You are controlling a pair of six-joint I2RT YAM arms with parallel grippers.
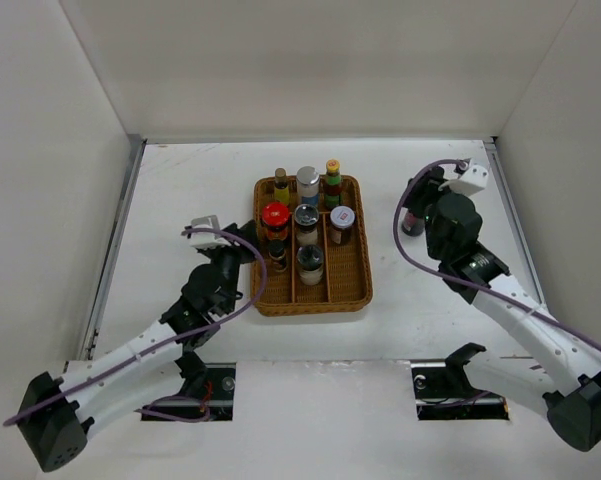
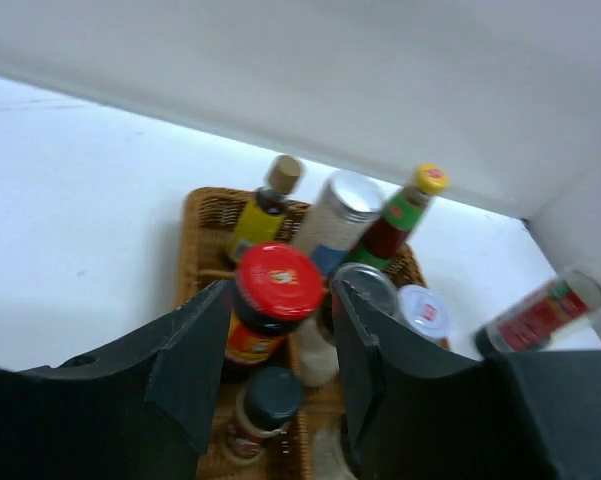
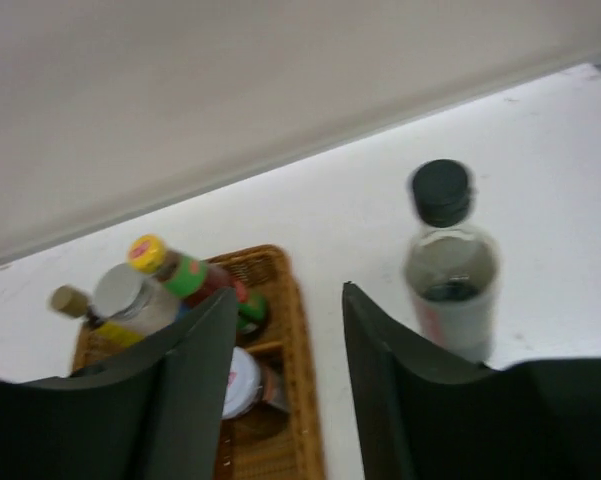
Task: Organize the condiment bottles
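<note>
Several condiment bottles stand in the brown wicker tray: a red-capped jar, a silver-capped shaker, a yellow-capped sauce bottle, a white-lidded jar and a small black-capped jar. My left gripper is open and empty at the tray's left edge; in the left wrist view the red-capped jar shows beyond its jaws. A black-capped bottle stands alone on the table right of the tray. My right gripper is open and empty beside that bottle, which is outside the jaws.
White walls close in the table on the left, back and right. The tray's near half holds a clear-lidded jar and the small black-capped jar. A cork-topped yellow bottle stands at the tray's back left. Purple cables loop off both arms.
</note>
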